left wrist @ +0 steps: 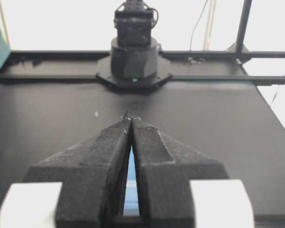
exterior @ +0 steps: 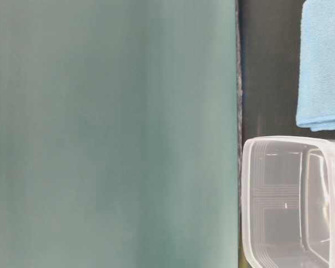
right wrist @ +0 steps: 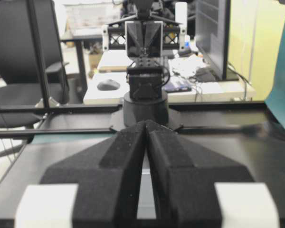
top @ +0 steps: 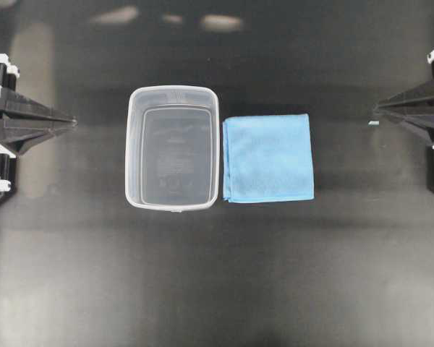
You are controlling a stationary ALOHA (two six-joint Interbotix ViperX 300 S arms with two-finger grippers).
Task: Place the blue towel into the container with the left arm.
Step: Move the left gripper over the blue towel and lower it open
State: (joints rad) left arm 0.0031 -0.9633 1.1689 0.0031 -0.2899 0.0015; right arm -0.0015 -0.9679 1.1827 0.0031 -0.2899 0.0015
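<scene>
— Overhead exterior view first: what lies on the black tabletop [top: 217, 275]?

— In the middle stands the container [top: 135, 152], a clear tub with a thick rim, and nothing is inside it. The blue towel [top: 269, 158] lies flat just beside it, on the right side of that view. Its edge is very near to the rim of the tub, maybe touching; I cannot tell for sure.

— And the arms?

— The left pincer [top: 72, 122] is at the left edge of the view, pointing toward the tub but well apart from it. The right pincer [top: 376, 109] is at the right edge, pointing toward the towel, also well apart from it.

— How do the fingers stand?

— In the left wrist view the two black foam fingers [left wrist: 109, 156] come together at the tips, with only a thin slit lower down, where some blue shows through. The pincer holds nothing. In the right wrist view the fingers [right wrist: 180, 166] of the right pincer are pressed together in the same way, also with nothing between them.

— What about the table-level view?

— A large blurred teal surface [exterior: 111, 134] covers most of it. Beside it you see one corner of the tub and a part of the towel, both resting on the dark tabletop.
</scene>
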